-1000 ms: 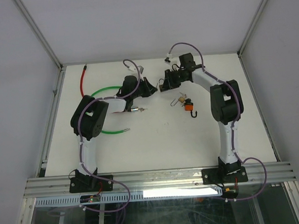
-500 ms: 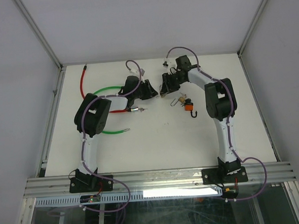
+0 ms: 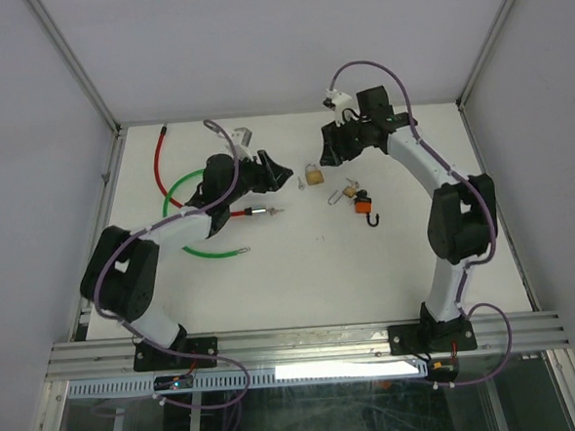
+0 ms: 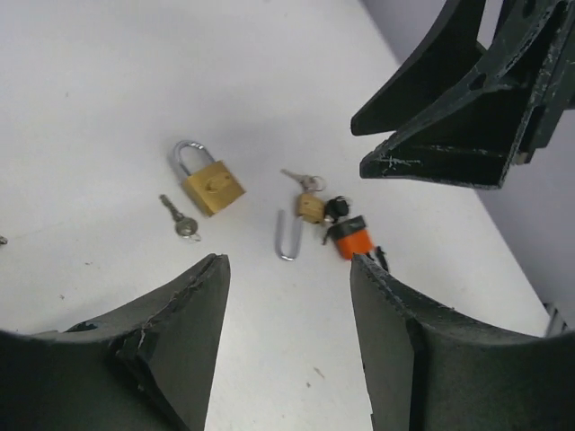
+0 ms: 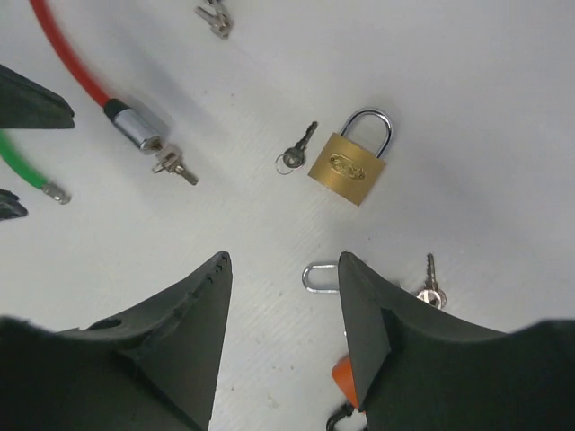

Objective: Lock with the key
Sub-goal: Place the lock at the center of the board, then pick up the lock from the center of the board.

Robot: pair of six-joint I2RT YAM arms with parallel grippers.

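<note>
Brass padlock [image 4: 209, 184] lies flat — small key [image 4: 180, 217] just beside it.

Padlock [image 3: 313, 175] flat on the desk [image 3: 301, 273], mid-desk toward the far edge, key [image 3: 299, 183] just beside it, left-edge side. Lock bunch [image 3: 362, 206] sits nearer and rightward; cables [image 3: 157, 160] by the left edge.

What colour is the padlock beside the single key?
The padlock is brass-gold with a silver shackle; clearest in the right wrist view.

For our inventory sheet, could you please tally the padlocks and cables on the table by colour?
Brass padlocks: 2 (larger brass padlock, smaller brass padlock)
Orange padlock: 1
Red cable: 1
Green cable: 1
Total: 5
</note>
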